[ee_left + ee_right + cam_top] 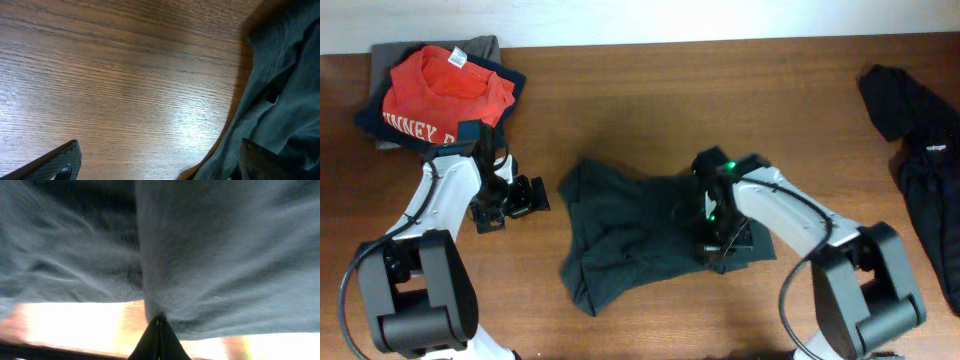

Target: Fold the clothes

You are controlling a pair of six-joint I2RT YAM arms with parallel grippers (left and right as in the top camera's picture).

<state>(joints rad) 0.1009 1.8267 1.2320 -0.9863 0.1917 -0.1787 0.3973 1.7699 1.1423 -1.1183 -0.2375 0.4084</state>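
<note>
Jaws on the right gripper (159, 326) are pressed together on a pinch of the charcoal shirt (620, 235), which is crumpled mid-table, and the hold is at its front edge. Those of the left gripper (527, 197) are spread wide over bare table (100, 75), just beside the shirt's left edge, so that side is judged the left arm's to take.
</note>
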